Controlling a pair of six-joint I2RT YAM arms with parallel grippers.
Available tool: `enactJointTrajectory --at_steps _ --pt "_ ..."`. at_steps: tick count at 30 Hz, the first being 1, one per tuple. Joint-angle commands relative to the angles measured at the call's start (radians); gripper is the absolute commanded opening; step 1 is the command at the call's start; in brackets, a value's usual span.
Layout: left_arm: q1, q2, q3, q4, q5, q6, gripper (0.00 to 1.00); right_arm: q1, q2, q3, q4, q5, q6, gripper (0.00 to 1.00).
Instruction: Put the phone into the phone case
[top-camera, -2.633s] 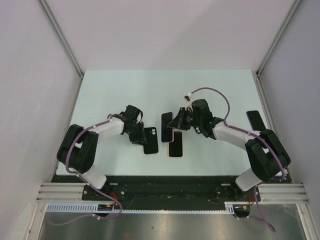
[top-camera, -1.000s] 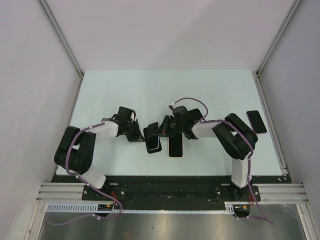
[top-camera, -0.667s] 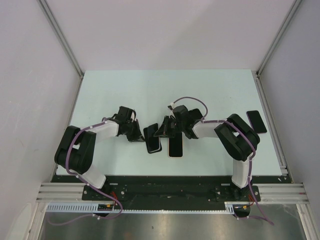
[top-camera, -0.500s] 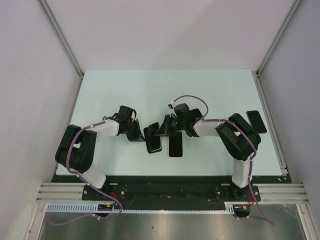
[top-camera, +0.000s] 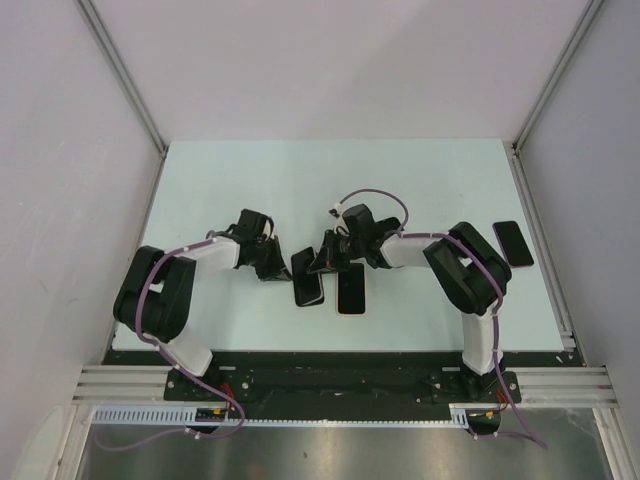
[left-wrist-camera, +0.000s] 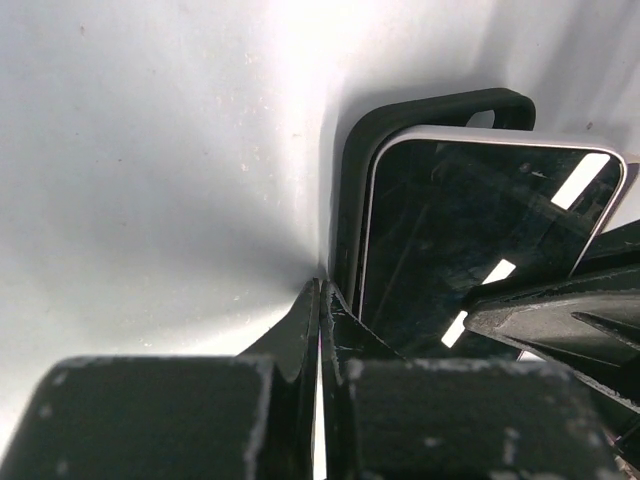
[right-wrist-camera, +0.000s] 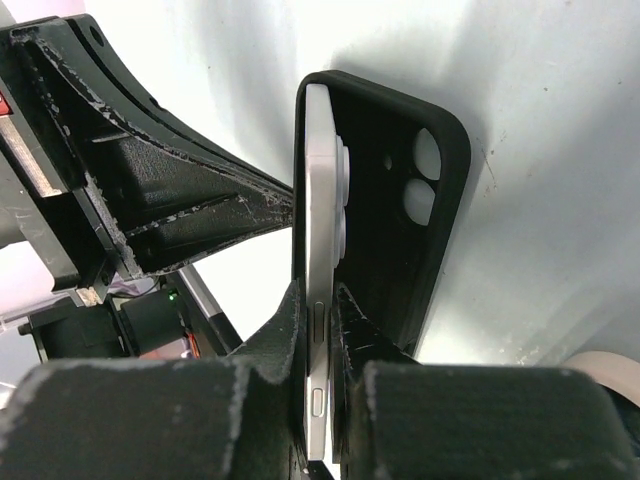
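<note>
1. In the top view the two arms met just below the middle of the pale table (top-camera: 250, 180), with the phone case (top-camera: 303, 270) and the phone between their tips.
2. The left gripper (top-camera: 277, 266) reached in from the left of the frame. Its claw was clenched tight, with only a hairline slit between the fingers.
3. In the left wrist view those closed tips sat at the bottom centre, right against the case's rim (left-wrist-camera: 348, 200). Whether they pinched the rim or only pressed on it could not be told.
4. The right gripper (right-wrist-camera: 318, 302) was grasping the phone (right-wrist-camera: 318, 190). Its two fingers (right-wrist-camera: 285, 330) clamped the pale metal side at the bottom centre of the right wrist view.
5. The phone stood edge-on to that camera, its camera bumps facing the inside of the black case (right-wrist-camera: 400, 250) just to its right.
6. A gap showed between the phone's back and the case's floor, and the bumps sat apart from the round cut-outs, so the phone was tilted and not seated.
7. In the left wrist view the dark screen (left-wrist-camera: 470, 230) filled the right half, with the case's rim framing its left and top edges.
8. A second phone (top-camera: 350, 288) lay flat just right of the case, and a third phone (top-camera: 513, 243) lay well apart near the table's right edge.
</note>
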Motion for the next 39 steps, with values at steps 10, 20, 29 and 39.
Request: enactJointTrajectory --at_steps 10,20,29,39 --pt "-0.029 0.005 -0.066 0.061 0.030 -0.030 0.00 0.019 0.101 0.032 0.086 -0.016 0.082 0.00" --pt "-0.080 -0.032 -0.165 0.136 0.054 -0.082 0.00 0.026 0.151 0.032 0.172 -0.031 0.168 0.00" --pt "-0.092 -0.182 -0.133 0.011 -0.070 -0.056 0.02 0.000 0.093 0.030 0.169 -0.069 0.149 0.10" --pt "-0.091 -0.282 -0.083 -0.069 -0.128 -0.050 0.37 -0.008 0.018 0.036 0.025 -0.039 0.068 0.33"
